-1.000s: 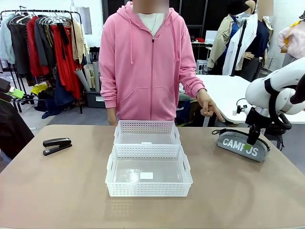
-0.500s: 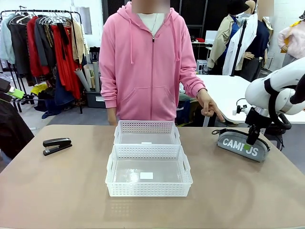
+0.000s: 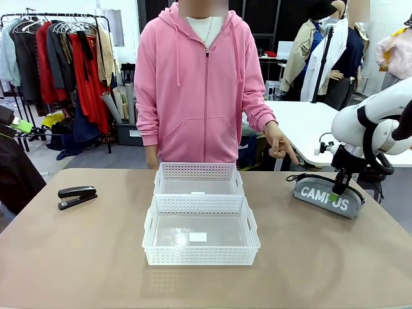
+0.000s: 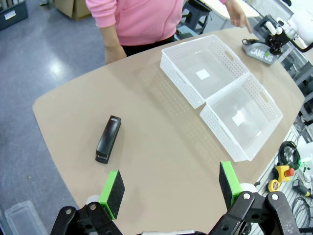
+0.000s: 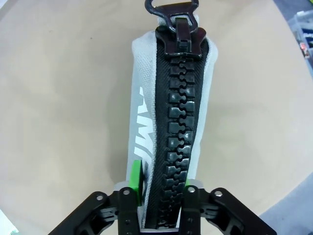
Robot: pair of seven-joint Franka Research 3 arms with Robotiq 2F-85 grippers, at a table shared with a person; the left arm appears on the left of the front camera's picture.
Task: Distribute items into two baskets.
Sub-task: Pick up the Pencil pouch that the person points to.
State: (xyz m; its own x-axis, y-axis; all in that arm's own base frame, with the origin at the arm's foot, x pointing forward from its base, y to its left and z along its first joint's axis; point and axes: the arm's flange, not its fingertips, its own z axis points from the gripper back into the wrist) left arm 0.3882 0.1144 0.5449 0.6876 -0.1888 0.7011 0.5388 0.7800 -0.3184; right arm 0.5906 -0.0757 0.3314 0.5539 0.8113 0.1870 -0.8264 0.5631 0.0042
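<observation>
**Pouch gripped at the counter's right end**

My right tool point(image 5: 161, 185) is clenched on the grey fabric zip pouch with white "CAMPUS" lettering point(image 5: 171, 112), a green pad on each side of its black zipper. The pouch rests on the smooth tan counter point(image 3: 96, 257), right of the two white perforated plastic baskets point(image 3: 199, 254), which stand touching at mid-counter. My left tool point(image 4: 170, 186) hangs released above the counter, the small black stapler point(image 4: 108, 139) lying below it. A person's hand point(image 3: 280, 143) points a finger down near the pouch. A clothes rack point(image 3: 58, 58) stands behind.

Right fingers point(image 3: 337, 187) on grey pouch point(image 3: 318, 194)
</observation>
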